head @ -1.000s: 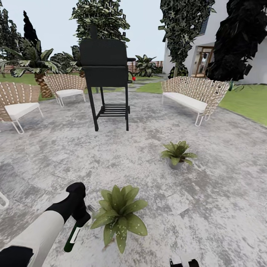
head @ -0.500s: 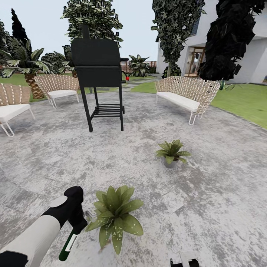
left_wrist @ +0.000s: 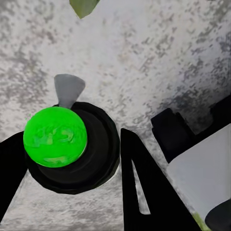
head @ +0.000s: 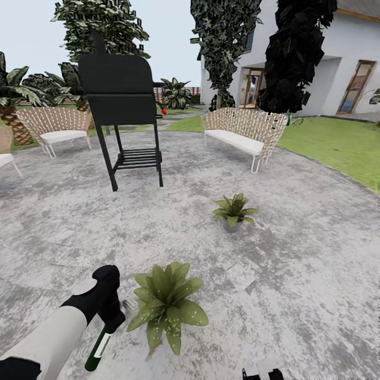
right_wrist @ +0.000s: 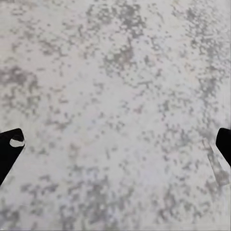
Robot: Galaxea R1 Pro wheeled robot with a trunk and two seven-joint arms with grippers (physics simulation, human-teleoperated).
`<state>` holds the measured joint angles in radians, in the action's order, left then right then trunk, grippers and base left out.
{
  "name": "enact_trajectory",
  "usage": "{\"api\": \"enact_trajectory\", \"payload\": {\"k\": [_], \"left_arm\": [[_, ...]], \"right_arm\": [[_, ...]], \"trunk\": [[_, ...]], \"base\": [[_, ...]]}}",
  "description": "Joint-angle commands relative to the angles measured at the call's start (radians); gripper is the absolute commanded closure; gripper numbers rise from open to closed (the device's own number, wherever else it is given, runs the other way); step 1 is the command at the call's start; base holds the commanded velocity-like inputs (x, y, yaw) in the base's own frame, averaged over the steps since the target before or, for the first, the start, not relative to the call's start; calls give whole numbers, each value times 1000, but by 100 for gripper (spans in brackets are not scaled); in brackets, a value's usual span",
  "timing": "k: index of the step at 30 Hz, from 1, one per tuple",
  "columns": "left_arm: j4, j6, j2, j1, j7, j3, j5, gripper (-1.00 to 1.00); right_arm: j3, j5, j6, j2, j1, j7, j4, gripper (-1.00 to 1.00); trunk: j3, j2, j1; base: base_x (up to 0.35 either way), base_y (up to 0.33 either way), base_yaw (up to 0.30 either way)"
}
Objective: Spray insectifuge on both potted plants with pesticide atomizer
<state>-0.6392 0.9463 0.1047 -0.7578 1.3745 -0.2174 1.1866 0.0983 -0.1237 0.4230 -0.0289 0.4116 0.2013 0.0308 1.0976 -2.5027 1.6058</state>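
**Left gripper holds the atomizer beside the near plant on the patio**

Seen from the head camera, the left arm reaches in from the lower left. Its gripper [head: 112,315] is closed around the atomizer [head: 97,345], whose dark green body hangs tilted below the black wrist, low over the patio [head: 295,253]. The pale nozzle appears to point toward the near plant [head: 166,303], though it is small and hard to make out. That plant sits just beside the gripper, on its right. The far plant [head: 232,210] stands in its grey pot farther out on the paving and more to the right, well apart from the first.

In the left wrist camera, the atomizer [left_wrist: 57,139] shows end-on as a bright green disc in a dark ring, clamped between the black fingers [left_wrist: 139,192], with grey paving behind.

The right wrist camera looks at bare paving; the two fingertips [right_wrist: 9,147] of the right gripper [right_wrist: 115,147] sit at opposite edges, spread wide with nothing between them.

Beyond the plants stand a black grill [head: 124,100], a woven bench [head: 243,129] and a woven chair [head: 53,124], with lawn [head: 338,148] and a white house [head: 348,58] behind.
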Motion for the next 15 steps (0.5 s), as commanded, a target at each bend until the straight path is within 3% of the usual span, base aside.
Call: {"api": "enact_trajectory", "payload": {"k": [1,4,9,15], "left_arm": [[-2,9,1,0,9,-5,6,100],[-3,9,1,0,9,-5,3,100],[-4,8,0,0,8,-8,6,100],[-4,9,7,0,9,-4,7,100]], "right_arm": [[8,-7,0,0,1,10,-2,-100],[8,-7,0,-2,1,10,-2,-100],[6,-7,2,-1,1,10,-2,-100],[6,-7,2,0,1,10,-2,-100]], "trunk": [[1,0,0],[1,0,0],[1,0,0],[-3,0,0]], "base": [[140,309,-266],[206,232,-64],[16,11,-68],[-60,79,-213]]}}
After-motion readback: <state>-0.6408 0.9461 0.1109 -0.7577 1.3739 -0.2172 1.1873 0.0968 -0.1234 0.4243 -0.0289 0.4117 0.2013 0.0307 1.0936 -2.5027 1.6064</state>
